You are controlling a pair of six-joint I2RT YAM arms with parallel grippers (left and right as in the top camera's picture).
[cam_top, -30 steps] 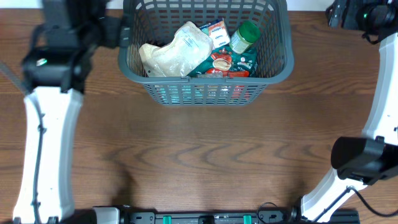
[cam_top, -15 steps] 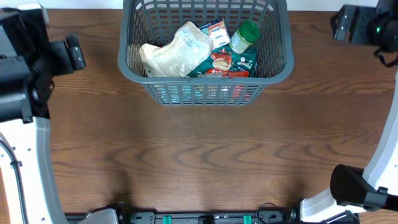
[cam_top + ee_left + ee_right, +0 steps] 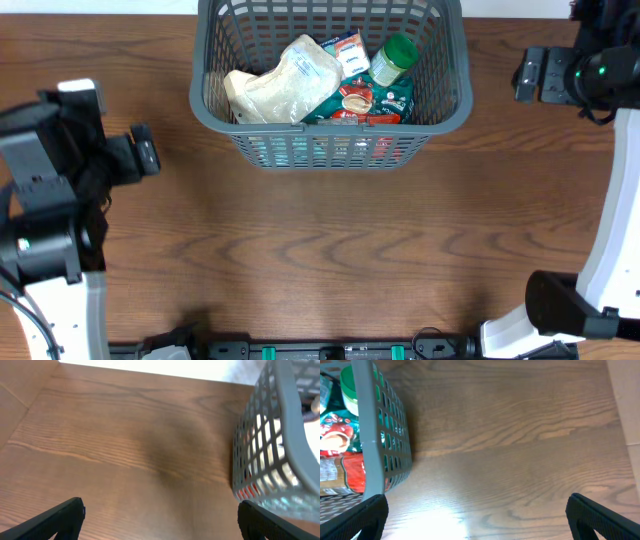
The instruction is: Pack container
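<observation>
The container (image 3: 330,127), a large dark grey lattice basket, stands at the back middle of the table. It holds a white bag (image 3: 285,80), a green-lidded jar (image 3: 395,58) and red and teal packets (image 3: 365,100). My left gripper (image 3: 143,160) is open and empty over bare wood, left of and in front of the basket. In the left wrist view the gripper (image 3: 162,525) has the basket wall (image 3: 287,435) at its right. My right gripper (image 3: 528,75) is open and empty to the right of the basket. In the right wrist view the gripper (image 3: 480,525) has the basket corner (image 3: 370,435) at its left.
The brown wooden table (image 3: 330,260) stretches in front of the basket. The white arm bases stand at the front left (image 3: 60,310) and front right (image 3: 600,290). A black rail (image 3: 330,350) runs along the front edge.
My left gripper has drawn away from the basket's left side toward the front. My right gripper has moved from the back right corner toward the front and slightly left. The basket's contents have not moved.
</observation>
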